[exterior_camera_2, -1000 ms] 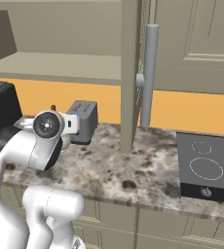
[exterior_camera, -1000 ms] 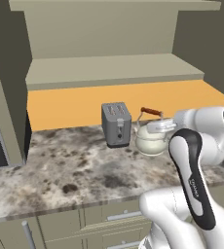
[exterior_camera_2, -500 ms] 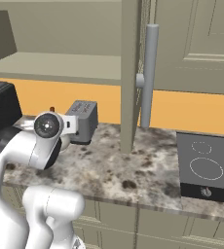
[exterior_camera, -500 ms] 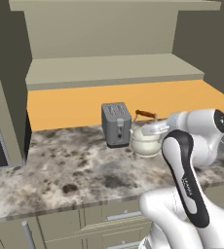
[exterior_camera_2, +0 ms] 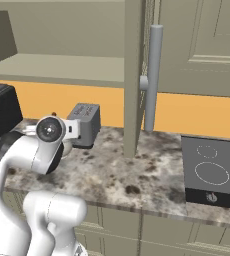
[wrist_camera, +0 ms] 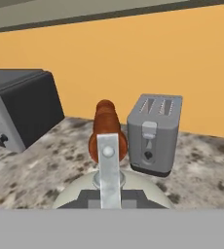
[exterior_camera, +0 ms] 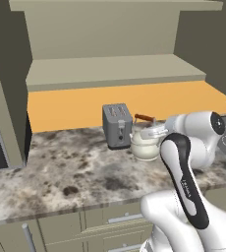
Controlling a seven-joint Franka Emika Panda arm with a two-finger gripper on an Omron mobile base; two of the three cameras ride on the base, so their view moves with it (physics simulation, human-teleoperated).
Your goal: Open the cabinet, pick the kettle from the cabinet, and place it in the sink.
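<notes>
The cabinet (exterior_camera_2: 137, 75) door stands swung out, its long grey handle (exterior_camera_2: 152, 77) edge-on in the right base view, so the opening step looks done. The kettle (exterior_camera: 145, 142) is now out over the speckled counter (exterior_camera: 75, 167), just beside the grey toaster (exterior_camera: 117, 125), at about three o'clock from it in the left base view. The gripper (exterior_camera: 156, 132) sits at the kettle's top with its jaws drawn almost together, and by the hand view they seem pinched on the thin wire handle just under the reddish-brown wooden piece (wrist_camera: 105, 129). I cannot tell whether the kettle's base touches the counter or hangs just above it.

So I'd judge this the carrying step: kettle gripped and out of the cupboard, the placing not yet done. The stovetop (exterior_camera_2: 212, 172) lies at three o'clock in the right base view. The next move calls for holding the kettle level, keeping clear of the toaster and the open door, and bringing it to the sink.
</notes>
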